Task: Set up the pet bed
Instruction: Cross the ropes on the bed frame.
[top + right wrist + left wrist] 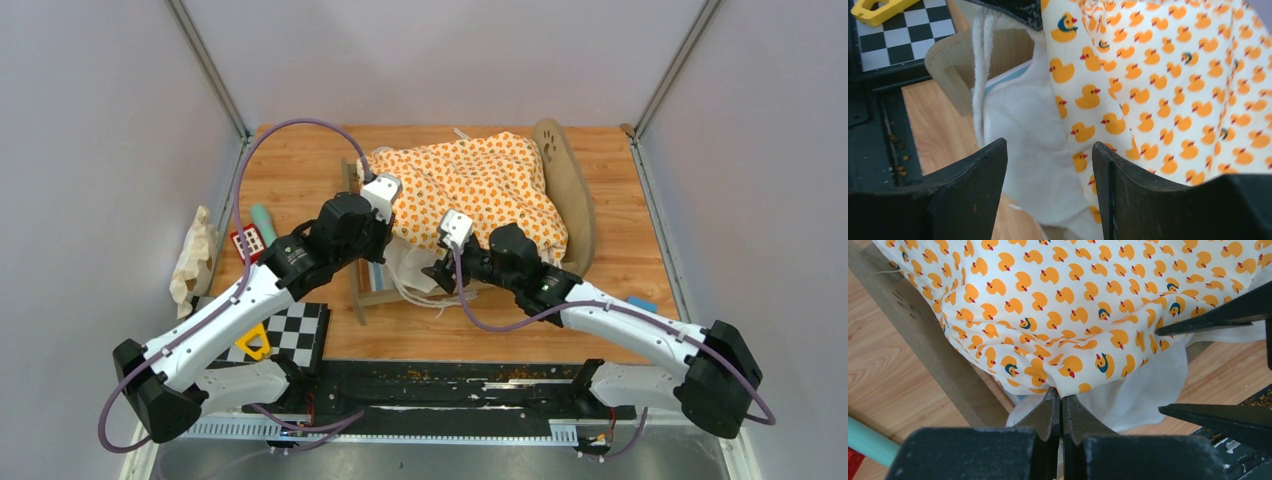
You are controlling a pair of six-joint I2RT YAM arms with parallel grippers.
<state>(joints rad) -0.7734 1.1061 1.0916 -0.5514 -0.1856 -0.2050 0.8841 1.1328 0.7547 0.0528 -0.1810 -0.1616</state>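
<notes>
The pet bed [576, 205] is a light-wood frame mid-table, one rounded end board at the right. A duck-print orange cushion [490, 185] with a cream underside lies bunched across it. My left gripper [1061, 397] is shut on the cushion's [1073, 305] lower edge, beside the bed's wooden board [933, 350]. In the top view that gripper [393, 226] is at the cushion's left side. My right gripper [438, 272] is open at the cushion's near edge. In its wrist view the open gripper [1048, 146] has cream and duck fabric [1168, 90] in the gap between its fingers.
White cord ties [420, 292] hang off the bed's near side. A checkerboard [292, 335] with a yellow triangle [252, 343] lies near the left arm. A red block [247, 241], a teal cylinder [263, 218] and a small white pillow [193, 258] sit at the left.
</notes>
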